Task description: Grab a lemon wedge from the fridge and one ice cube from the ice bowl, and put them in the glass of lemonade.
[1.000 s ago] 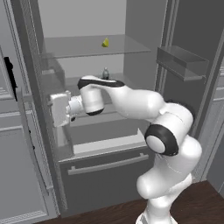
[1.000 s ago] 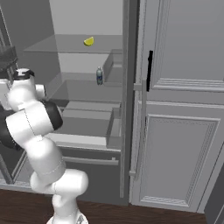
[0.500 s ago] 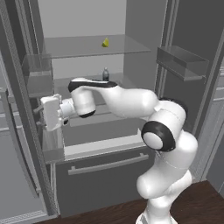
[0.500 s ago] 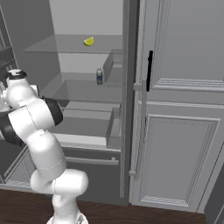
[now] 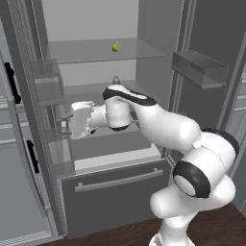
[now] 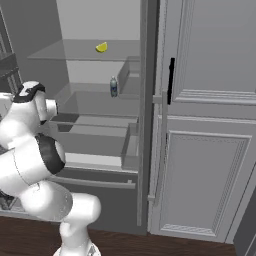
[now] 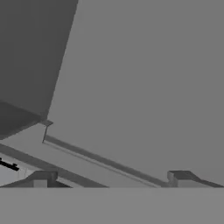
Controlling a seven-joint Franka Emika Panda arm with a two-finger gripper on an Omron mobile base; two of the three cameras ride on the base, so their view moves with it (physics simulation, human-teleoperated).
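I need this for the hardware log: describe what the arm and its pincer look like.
The arm is made of glossy white, rounded tubular segments linked by dark, near-black joint rings, one large ring at the elbow. Its wrist ends in a boxy white hand. The pincer has two small, dark grey, blocky finger tips. No cables, labels or markings show on it.

Open fridge (image 5: 158, 57), free room above shelf around lemon wedge (image 5: 116, 46).
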